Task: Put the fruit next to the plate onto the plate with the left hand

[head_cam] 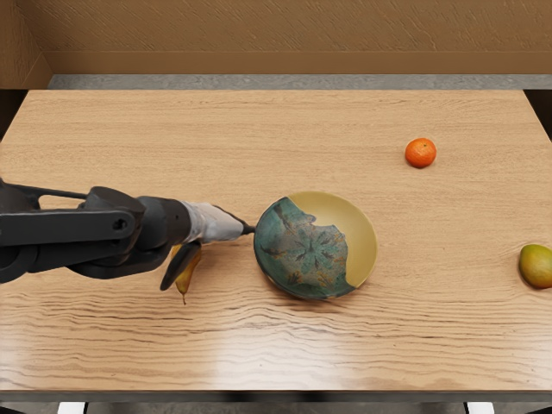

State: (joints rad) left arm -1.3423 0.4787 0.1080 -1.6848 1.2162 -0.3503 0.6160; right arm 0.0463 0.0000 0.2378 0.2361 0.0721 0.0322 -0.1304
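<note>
A yellow banana (187,269) lies on the wooden table just left of the plate (360,235), a round dish that is teal on its left part and mustard yellow on its right. My left arm comes in from the left edge. Its hand (210,228) sits right over the banana's upper end and hides most of the fruit. Only the banana's lower half and its tip show below the wrist. The hand's front reaches almost to the plate's left rim. The plate holds nothing.
An orange (420,153) sits on the table at the back right, well away from the plate. A green-yellow mango (536,265) lies at the right edge. A low wall runs along the far side of the table.
</note>
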